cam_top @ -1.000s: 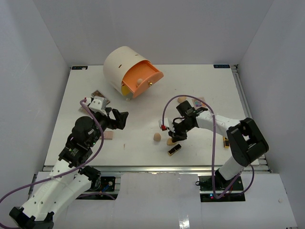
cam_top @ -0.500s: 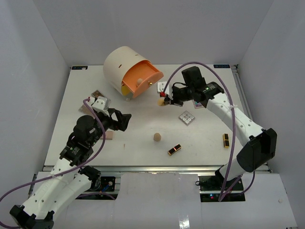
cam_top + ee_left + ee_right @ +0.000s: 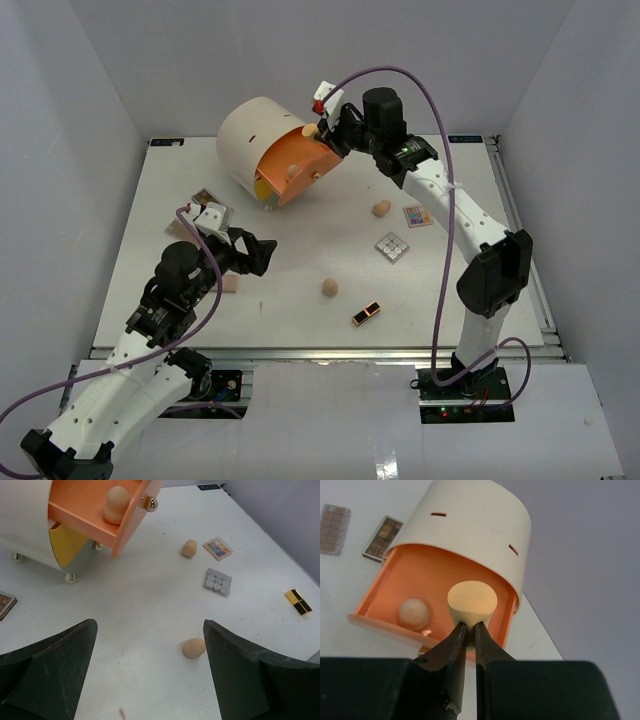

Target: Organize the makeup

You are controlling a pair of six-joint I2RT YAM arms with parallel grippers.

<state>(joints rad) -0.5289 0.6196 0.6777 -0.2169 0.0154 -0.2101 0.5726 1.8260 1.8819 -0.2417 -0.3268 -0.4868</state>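
Tan sponge [image 3: 310, 130] in right gripper [image 3: 319, 127], above orange drawer [image 3: 295, 168].

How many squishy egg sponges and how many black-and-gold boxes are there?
Sponges: 4 (one in the right hand, one in the drawer, two on the table)
Black-and-gold cases: 2
Total: 6

Sponge [image 3: 471, 600] in right claw [image 3: 470, 628]: matt foam look. Drawer unit [image 3: 465, 520] beyond the claw: smooth plastic, slight sheen. Drawer knob [image 3: 149, 502]: polished gold metal. Tabletop [image 3: 150, 605]: matt white.
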